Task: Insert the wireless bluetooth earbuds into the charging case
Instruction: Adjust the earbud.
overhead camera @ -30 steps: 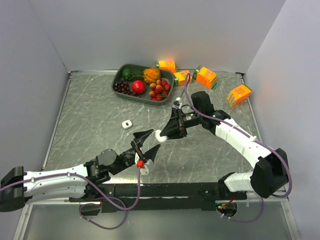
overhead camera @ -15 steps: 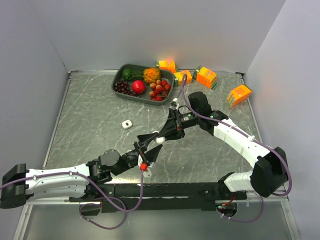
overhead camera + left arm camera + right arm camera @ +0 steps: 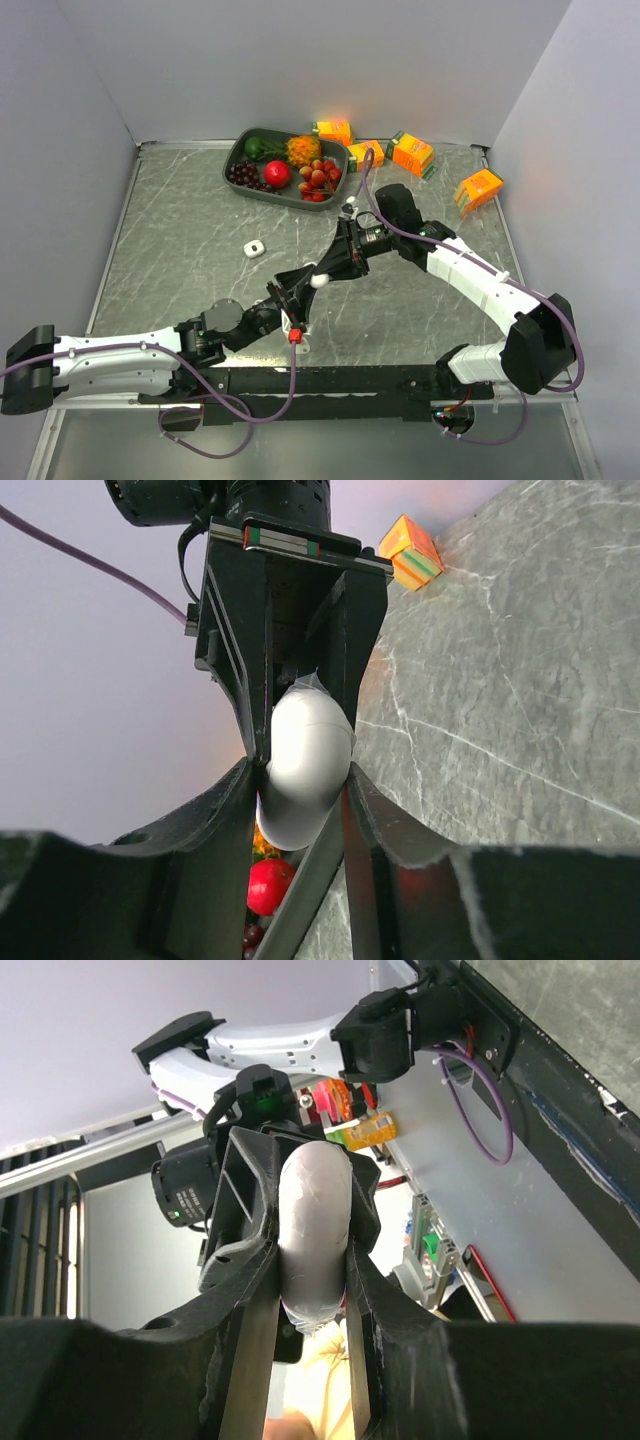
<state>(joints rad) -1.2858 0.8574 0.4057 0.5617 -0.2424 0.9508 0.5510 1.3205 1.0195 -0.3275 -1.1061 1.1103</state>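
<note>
White case [image 3: 305, 780], held by left end effector [image 3: 300, 768], right end effector [image 3: 312, 1250]

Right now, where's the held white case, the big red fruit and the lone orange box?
white case [image 3: 300, 770], left wrist view, its rounded front
big red fruit [image 3: 277, 173], top view, its middle
lone orange box [image 3: 477, 189], top view, its top face

Charging case [image 3: 303, 765], largely behind gripper fingers [image 3: 225, 810]
</note>
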